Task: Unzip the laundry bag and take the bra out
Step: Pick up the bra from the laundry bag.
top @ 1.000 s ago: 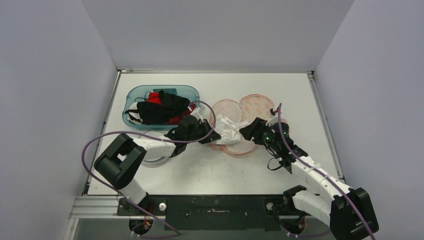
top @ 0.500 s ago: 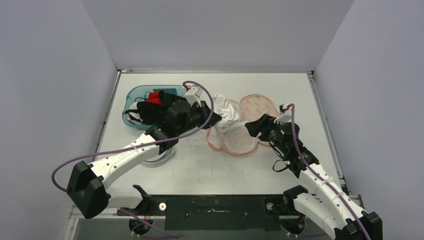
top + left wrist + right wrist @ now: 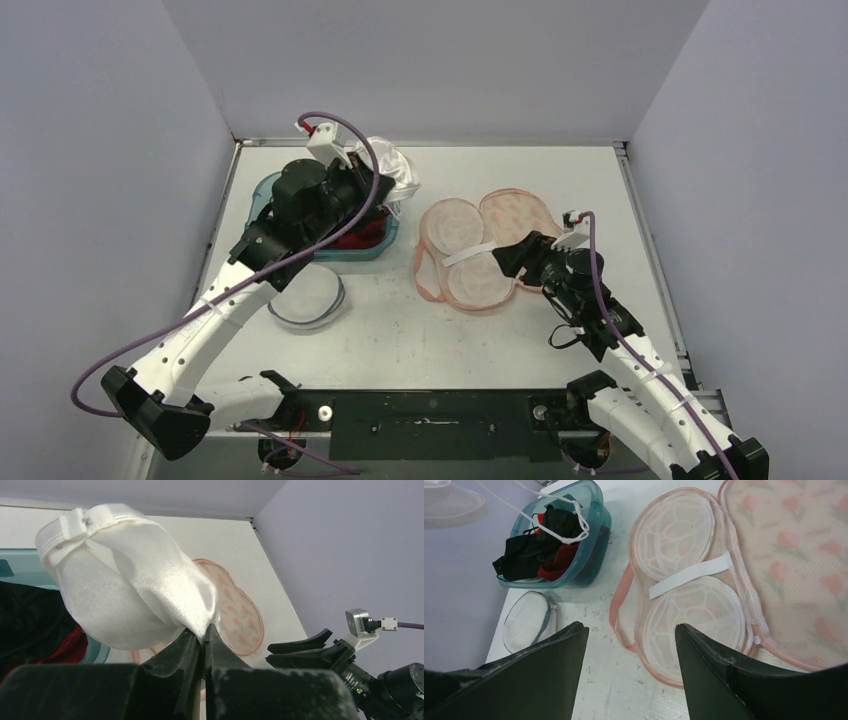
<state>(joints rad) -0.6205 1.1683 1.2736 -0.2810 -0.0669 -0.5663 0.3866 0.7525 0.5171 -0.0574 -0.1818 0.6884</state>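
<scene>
1. Top external view: the left gripper (image 3: pixel 386 190) is clamped on the white bra (image 3: pixel 396 168) and holds it in the air over the back right corner of the teal bin (image 3: pixel 262 190). The pink laundry bag (image 3: pixel 487 250) lies unzipped and spread flat on the table (image 3: pixel 560 180), with nothing in its inner cups. The right gripper (image 3: pixel 508 260) sits at the bag's near right edge, fingers apart and holding nothing.

2. Left wrist view: the fingertips (image 3: pixel 191 641) meet on a thin fold at the lower edge of one satin cup. The bra droops and bulges above the pinch, so it looks light, soft and glossy. I judge it likely to slip, so a hold on the stitched band or the strap would probably be surer than one on the smooth cup.

3. Right wrist view: a thin white strap dangles in a loop in the air, clear of the dark clothes (image 3: pixel 531 555) in the bin. It could catch on the rim or snag the garments there. The open jaws frame the empty bag, and a small round mesh pouch (image 3: pixel 529 621) lies near the bin.
</scene>
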